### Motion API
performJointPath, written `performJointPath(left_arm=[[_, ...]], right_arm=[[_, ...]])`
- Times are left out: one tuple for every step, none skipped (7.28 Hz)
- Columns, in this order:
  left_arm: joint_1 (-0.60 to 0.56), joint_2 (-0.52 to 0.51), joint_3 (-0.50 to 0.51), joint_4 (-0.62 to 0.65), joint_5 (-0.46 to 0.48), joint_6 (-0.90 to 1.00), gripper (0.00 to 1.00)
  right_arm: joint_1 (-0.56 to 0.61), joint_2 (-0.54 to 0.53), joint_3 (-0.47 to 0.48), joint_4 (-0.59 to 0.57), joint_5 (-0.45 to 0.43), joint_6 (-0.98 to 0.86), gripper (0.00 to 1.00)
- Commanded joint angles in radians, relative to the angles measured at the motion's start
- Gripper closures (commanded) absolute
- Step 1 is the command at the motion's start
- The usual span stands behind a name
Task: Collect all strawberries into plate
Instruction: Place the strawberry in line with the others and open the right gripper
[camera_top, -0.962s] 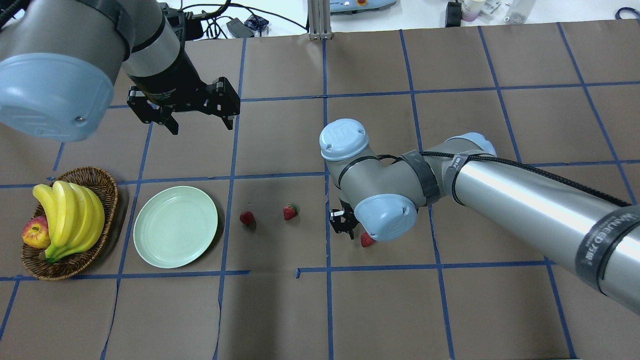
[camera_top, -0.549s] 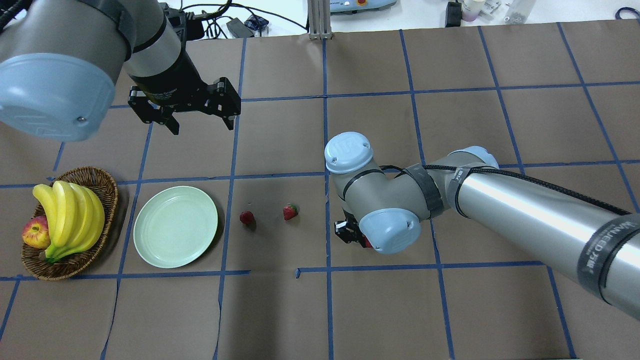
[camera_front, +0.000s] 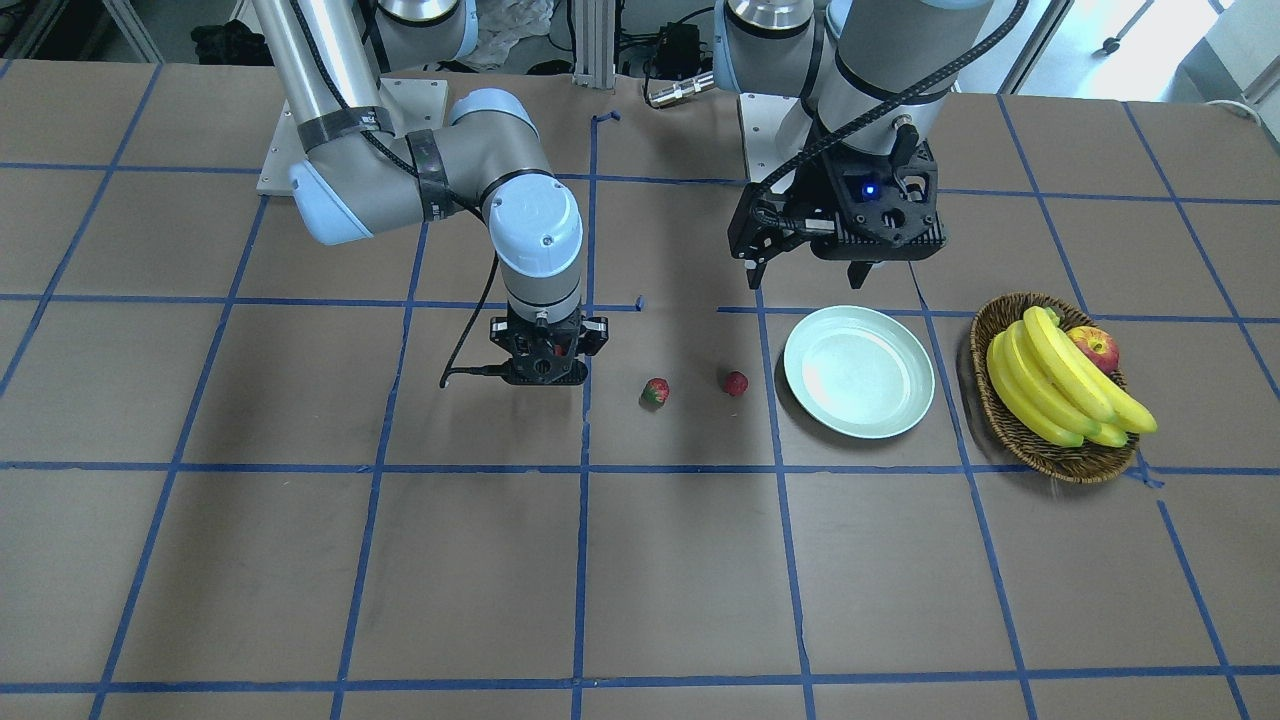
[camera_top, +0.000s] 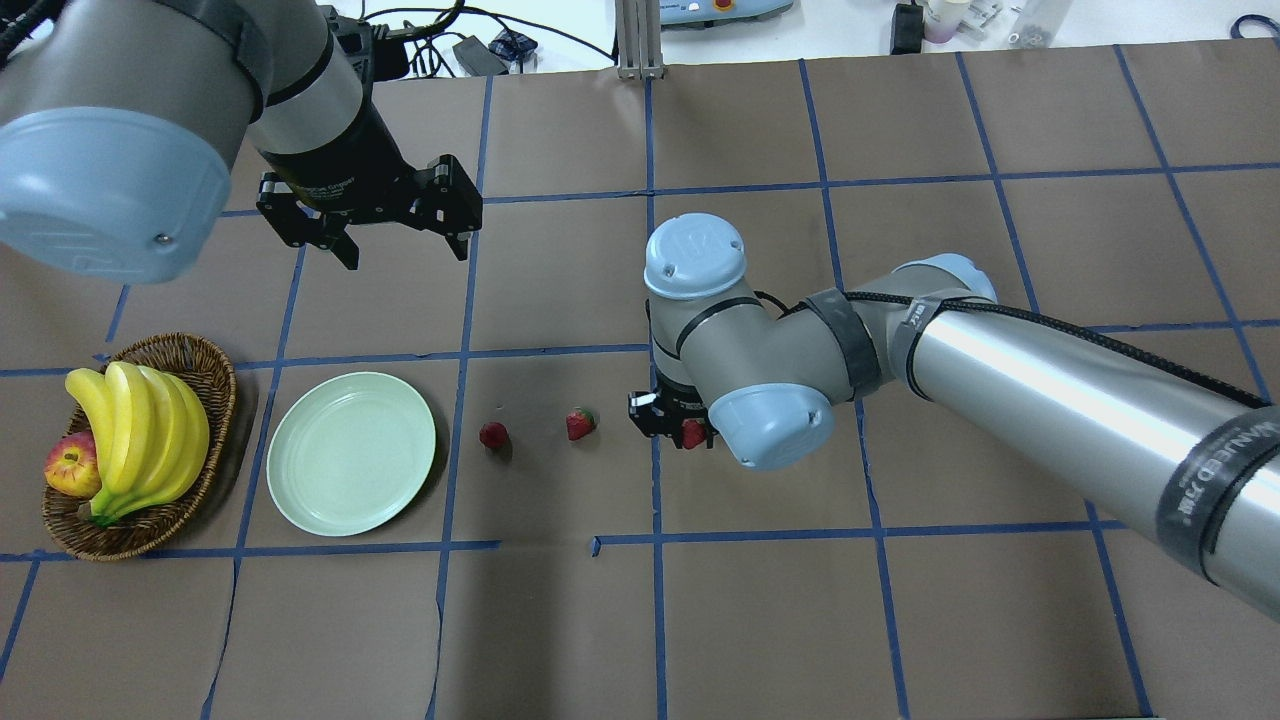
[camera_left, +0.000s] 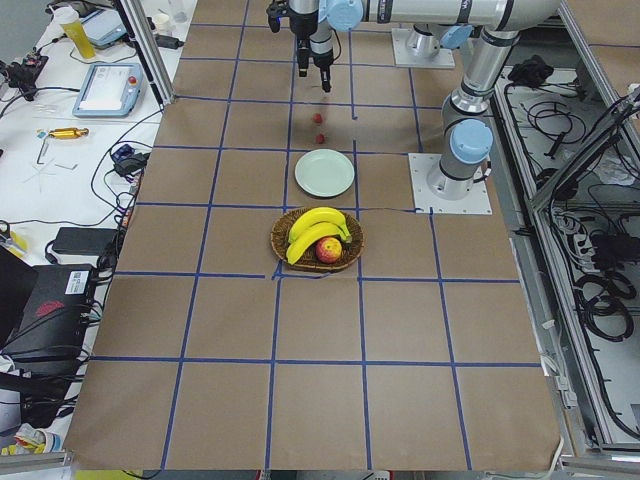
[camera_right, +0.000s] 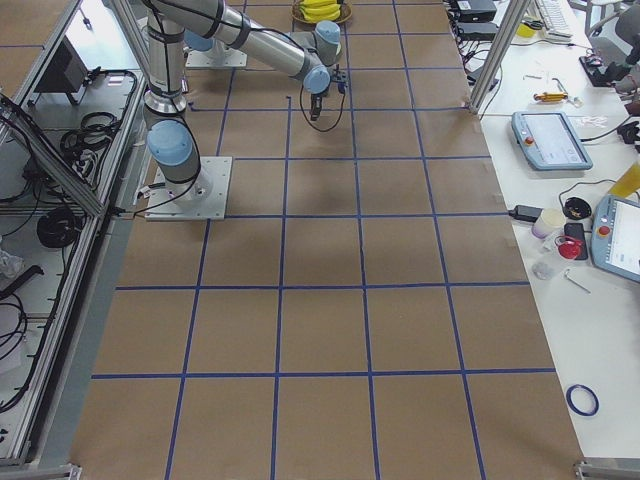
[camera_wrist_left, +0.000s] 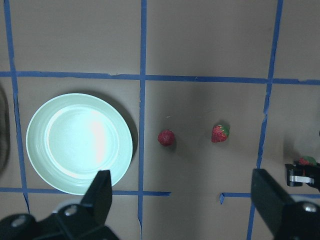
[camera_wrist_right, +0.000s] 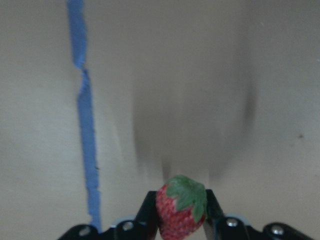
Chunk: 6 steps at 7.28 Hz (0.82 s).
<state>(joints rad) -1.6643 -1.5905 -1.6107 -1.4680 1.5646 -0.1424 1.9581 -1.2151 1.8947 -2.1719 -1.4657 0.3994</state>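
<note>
The right gripper has its jaws clamped on one strawberry, apparently held just clear of the table. Two more strawberries lie on the table between it and the empty plate. The left gripper hovers beyond the plate, jaws wide apart. The step in hand looks like carrying the first strawberry. Next comes the opening of the right gripper, still well short of the plate.

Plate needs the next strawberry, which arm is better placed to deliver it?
Right: its gripper is shut on a strawberry. The left gripper hangs open and empty above the table, beyond the plate.
</note>
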Motion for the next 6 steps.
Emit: performJointPath(left_arm=[[0.003,0.001,0.002,0.000,0.000,0.001,0.00],[0.003,0.004,0.002,0.000,0.000,0.001,0.00],[0.003,0.004,0.002,0.000,0.000,0.001,0.00],[0.005,0.004,0.002,0.000,-0.002,0.001,0.00],[0.005,0.003,0.002,0.000,0.000,0.001,0.00],[0.005,0.003,0.002,0.000,0.000,0.001,0.00]], right_arm=[[0.001,0.070,0.016,-0.193,0.133,0.070,0.84],[0.001,0.071,0.045,-0.234,0.122,0.059,0.30],[-0.001,0.066,0.046,-0.244,0.098,0.055,0.00],[0.004,0.056,0.050,-0.243,0.084,0.058,0.00],[0.004,0.024,0.049,-0.258,0.018,0.059,0.00],[-0.008,-0.007,0.029,-0.165,-0.034,0.035,0.00]])
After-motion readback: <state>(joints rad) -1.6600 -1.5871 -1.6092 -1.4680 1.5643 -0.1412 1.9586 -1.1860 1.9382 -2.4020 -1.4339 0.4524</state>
